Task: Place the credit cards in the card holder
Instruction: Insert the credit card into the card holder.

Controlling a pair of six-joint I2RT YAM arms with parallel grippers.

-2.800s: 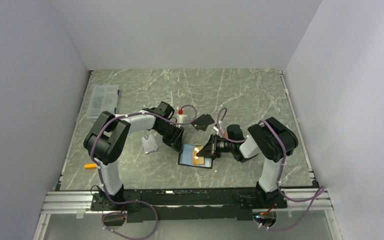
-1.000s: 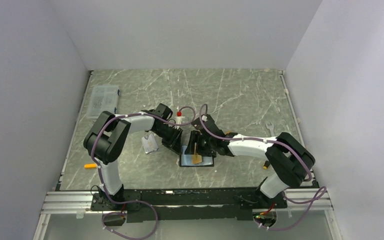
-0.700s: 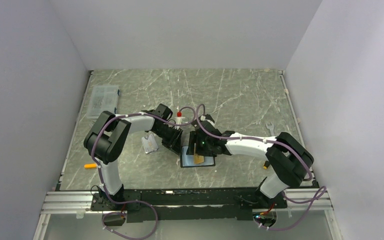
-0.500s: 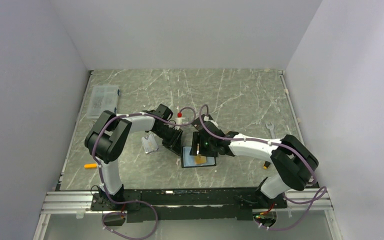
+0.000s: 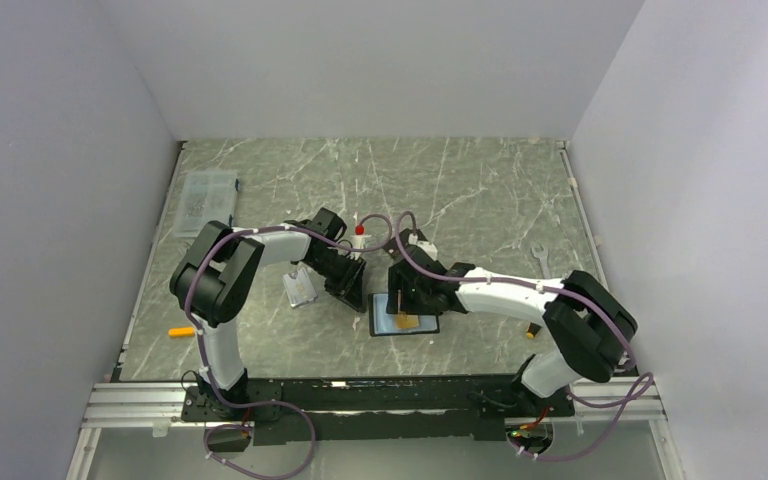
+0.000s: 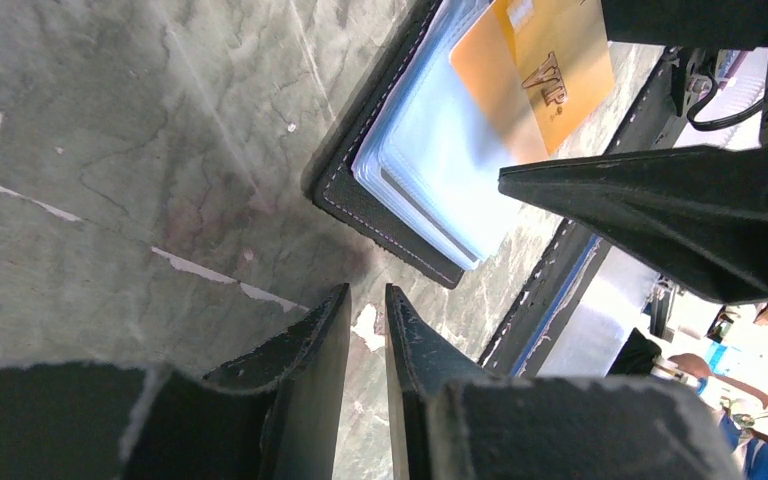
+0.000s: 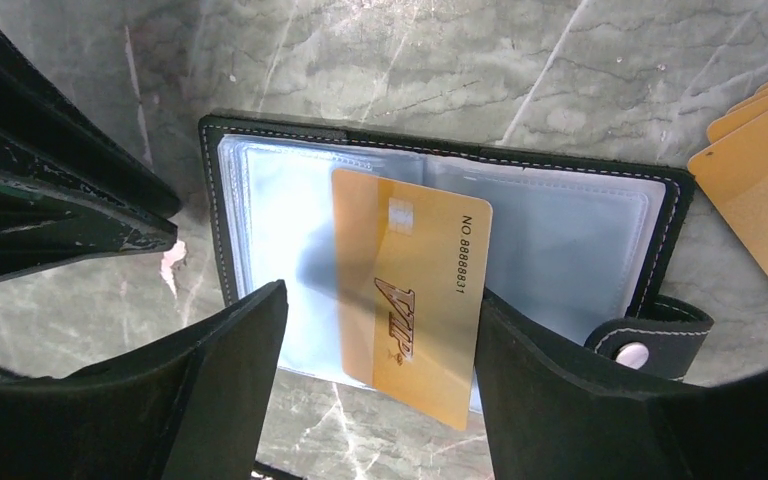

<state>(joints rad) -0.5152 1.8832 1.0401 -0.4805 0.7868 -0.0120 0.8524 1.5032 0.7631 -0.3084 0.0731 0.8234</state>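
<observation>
card overhangs holder, right tool seemingly open

Soft, even light falls from above, and the table shows only faint shadows. Close up, the left gripper and right gripper look dark and blurred. The wallet pockets glare pale, with a grey shadow left of the orange card.

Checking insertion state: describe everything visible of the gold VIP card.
Gold-orange VIP card, glossy plastic, printed with a number and a small pale square. It lies flat, skewed, on the open card holder's clear pockets, one end overhanging the rim. Whether it sits inside a pocket is unclear. The right gripper straddles it, jaws open.
</observation>
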